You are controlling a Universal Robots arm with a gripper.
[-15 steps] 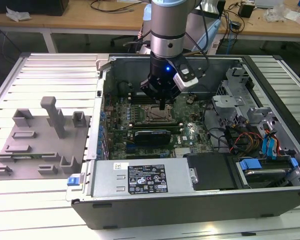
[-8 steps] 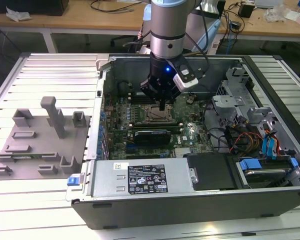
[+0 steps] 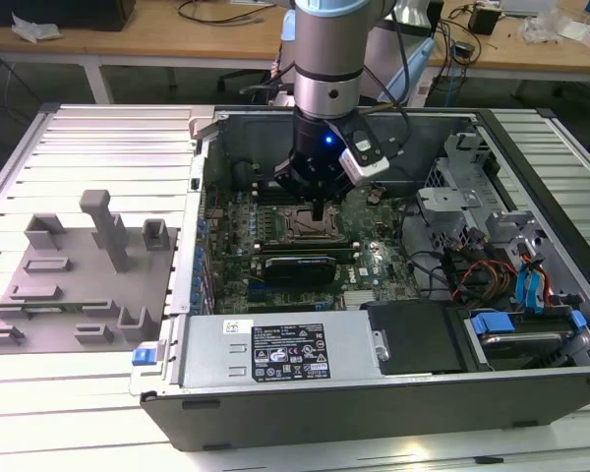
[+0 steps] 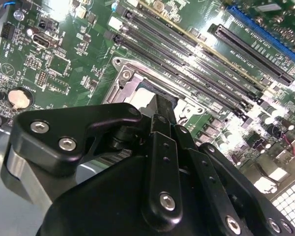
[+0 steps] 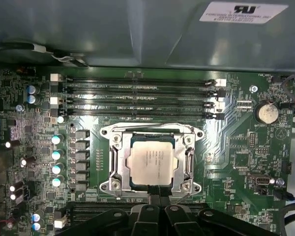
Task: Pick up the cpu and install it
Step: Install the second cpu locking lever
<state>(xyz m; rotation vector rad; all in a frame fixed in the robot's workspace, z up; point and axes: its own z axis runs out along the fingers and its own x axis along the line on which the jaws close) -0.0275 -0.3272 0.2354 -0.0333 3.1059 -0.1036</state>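
Arm hangs over an open PC case lying on a slatted table. Landmark: the socket, a metal-framed square on the board.

The cpu, silver top up, lies flat inside the socket frame, seated square within it. In the second wrist view only a pale corner of the cpu peeks out past the black fingers.

The gripper sits low, directly above the socket in the exterior view. In the first wrist view the gripper has its fingertips pressed together, narrow, at the socket's near edge, right by the cpu's edge. Fingers look pinched with nothing between them; whether the tips touch the cpu, can't tell. In the second wrist view the gripper is likewise narrow, tips down at the socket.

Four memory slots run in parallel beside the socket, on the side away from the gripper. A coin battery sits near, off one end of the slots. A row of capacitors stands beside the socket.

A grey fixture with upright blocks sits on the table, well apart from the socket, outside the case on the exterior view's left.
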